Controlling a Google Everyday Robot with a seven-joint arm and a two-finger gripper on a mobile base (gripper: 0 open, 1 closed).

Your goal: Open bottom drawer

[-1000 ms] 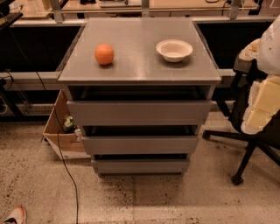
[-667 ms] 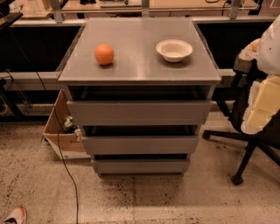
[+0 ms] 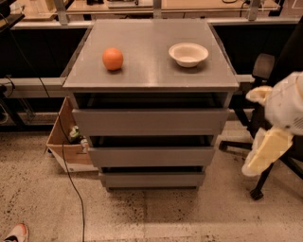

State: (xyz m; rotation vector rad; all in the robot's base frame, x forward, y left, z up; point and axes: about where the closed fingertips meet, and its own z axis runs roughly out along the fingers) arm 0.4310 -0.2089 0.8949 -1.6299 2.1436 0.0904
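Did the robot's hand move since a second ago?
Yes. The gripper went down: it was level with the top drawer front, and now it hangs level with the middle drawer front.

We take this for a lab or workshop rather than a home; a plain grey cabinet (image 3: 151, 78) stands alone at the centre on a speckled concrete floor (image 3: 189, 212); at 12 o'clock runs a row of workbenches (image 3: 142, 6) on metal posts, dark underneath; at 3 o'clock we see a black office chair (image 3: 263, 66) on a wheeled base; at 9 o'clock an open cardboard box (image 3: 66, 153) sits just beside the cabinet, and a black cable (image 3: 71, 179) trails over the floor toward 7 o'clock; the robot's cream-coloured gripper (image 3: 262, 156) hangs at 3 o'clock in front of the chair, the plainest sign of a robotics space.
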